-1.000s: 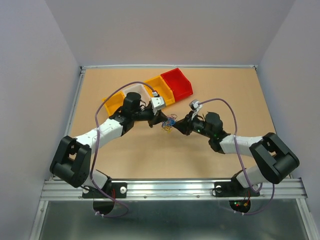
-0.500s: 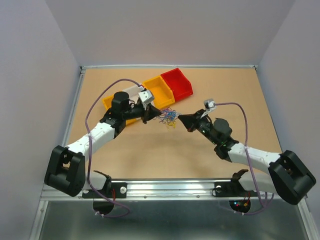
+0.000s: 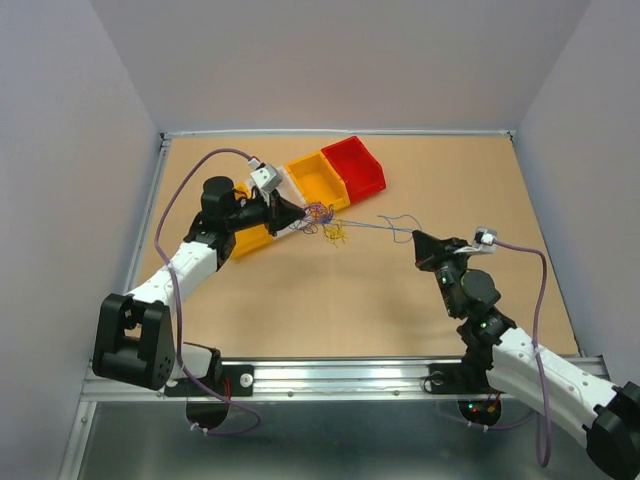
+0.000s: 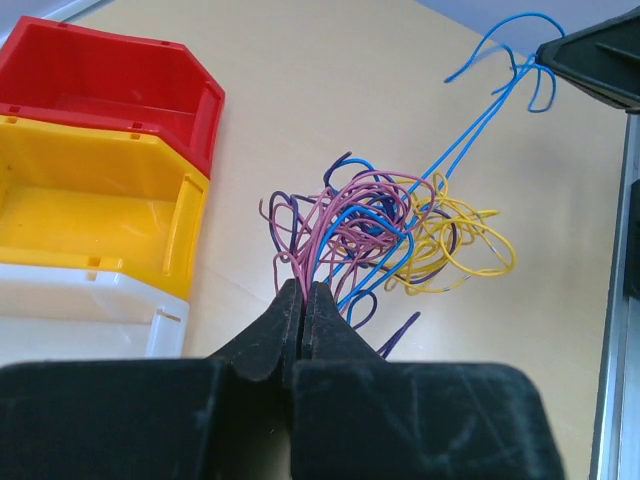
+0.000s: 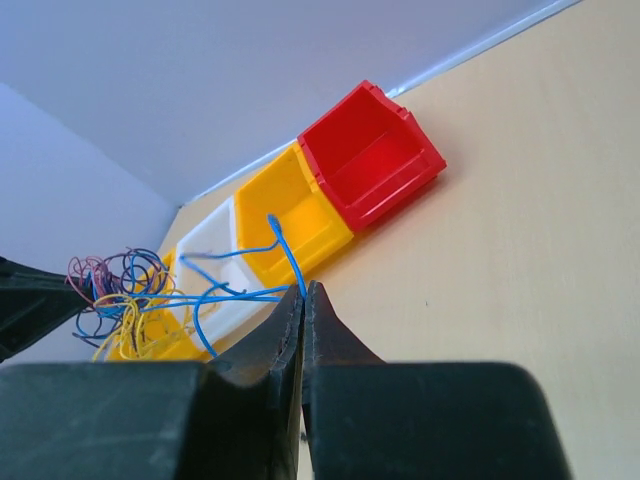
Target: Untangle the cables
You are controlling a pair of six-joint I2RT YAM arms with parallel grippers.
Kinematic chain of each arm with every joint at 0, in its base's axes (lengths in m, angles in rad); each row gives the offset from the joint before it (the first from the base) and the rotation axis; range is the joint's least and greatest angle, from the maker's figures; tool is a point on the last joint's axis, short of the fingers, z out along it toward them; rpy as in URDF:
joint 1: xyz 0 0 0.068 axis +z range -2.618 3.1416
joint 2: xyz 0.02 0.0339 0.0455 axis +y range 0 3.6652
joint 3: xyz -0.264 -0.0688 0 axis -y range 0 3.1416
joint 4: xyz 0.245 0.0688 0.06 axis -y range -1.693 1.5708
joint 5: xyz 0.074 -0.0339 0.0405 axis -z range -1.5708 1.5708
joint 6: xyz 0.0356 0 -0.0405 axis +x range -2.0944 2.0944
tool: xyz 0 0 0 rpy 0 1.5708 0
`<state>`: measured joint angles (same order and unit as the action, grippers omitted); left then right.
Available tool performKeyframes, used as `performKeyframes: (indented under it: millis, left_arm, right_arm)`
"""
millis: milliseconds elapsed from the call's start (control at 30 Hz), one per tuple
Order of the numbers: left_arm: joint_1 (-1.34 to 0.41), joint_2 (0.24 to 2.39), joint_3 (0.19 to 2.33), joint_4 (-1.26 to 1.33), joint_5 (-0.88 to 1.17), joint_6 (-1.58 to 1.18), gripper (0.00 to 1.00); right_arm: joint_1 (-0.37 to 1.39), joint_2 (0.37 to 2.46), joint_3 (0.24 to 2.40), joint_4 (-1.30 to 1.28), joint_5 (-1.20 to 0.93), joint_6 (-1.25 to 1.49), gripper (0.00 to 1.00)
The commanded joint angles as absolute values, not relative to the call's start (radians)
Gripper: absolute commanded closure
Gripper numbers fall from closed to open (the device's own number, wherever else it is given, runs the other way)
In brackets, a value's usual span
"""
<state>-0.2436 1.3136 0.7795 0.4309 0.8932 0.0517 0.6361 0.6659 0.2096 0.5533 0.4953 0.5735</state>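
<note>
Over the worktop [image 3: 300, 310], the left claw [image 4: 302, 297] clamps pink strands [image 4: 303, 250] of the cables [image 4: 375, 215] bunched just ahead of its tips and the right claw [image 5: 303, 296] clamps a stretched blue wire [image 4: 470, 130], which could slip free or cinch them tighter under more pull.

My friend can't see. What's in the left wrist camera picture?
The left gripper pinches pink strands of a tangled clump of wires. One blue wire stretches to the right gripper at the top right. A red bin, a yellow bin and a white bin sit on the left.
</note>
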Motion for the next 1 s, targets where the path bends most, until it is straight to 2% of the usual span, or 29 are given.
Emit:
performKeyframes:
  millis: [0, 67, 100, 167, 200, 300, 467, 600, 733, 967]
  left_arm:
    - [-0.184, 1.308, 0.784, 0.474, 0.79, 0.109, 1.0]
    - [-0.186, 1.312, 0.785, 0.469, 0.801, 0.117, 1.0]
    - [-0.187, 1.31, 0.785, 0.466, 0.805, 0.127, 0.96]
    - [-0.199, 1.31, 0.787, 0.446, 0.844, 0.156, 0.74]
    - [-0.209, 1.302, 0.785, 0.436, 0.847, 0.187, 0.51]
    - [-0.274, 1.272, 0.77, 0.413, 0.815, 0.244, 0.24]
    - [-0.371, 1.232, 0.756, 0.411, 0.772, 0.293, 0.19]
    - [-0.484, 1.264, 0.807, 0.41, 0.749, 0.319, 0.18]
    - [-0.558, 1.314, 0.845, 0.428, 0.667, 0.318, 0.18]
    - [-0.568, 1.405, 0.905, 0.509, 0.652, 0.256, 0.18]
  right_arm:
    - [0.584, 0.614, 0.176, 0.482, 0.761, 0.531, 0.99]
    - [0.584, 0.62, 0.181, 0.48, 0.758, 0.535, 0.99]
    - [0.584, 0.621, 0.183, 0.482, 0.759, 0.535, 0.99]
    - [0.584, 0.627, 0.196, 0.482, 0.727, 0.523, 0.99]
    - [0.584, 0.635, 0.204, 0.482, 0.686, 0.52, 0.99]
    - [0.584, 0.655, 0.244, 0.498, 0.551, 0.476, 0.99]
    - [0.584, 0.724, 0.327, 0.534, 0.258, 0.426, 0.99]
    - [0.584, 0.825, 0.449, 0.552, 0.008, 0.413, 1.0]
    - [0.586, 0.888, 0.54, 0.555, -0.099, 0.413, 0.99]
    - [0.586, 0.884, 0.661, 0.546, -0.212, 0.413, 0.99]
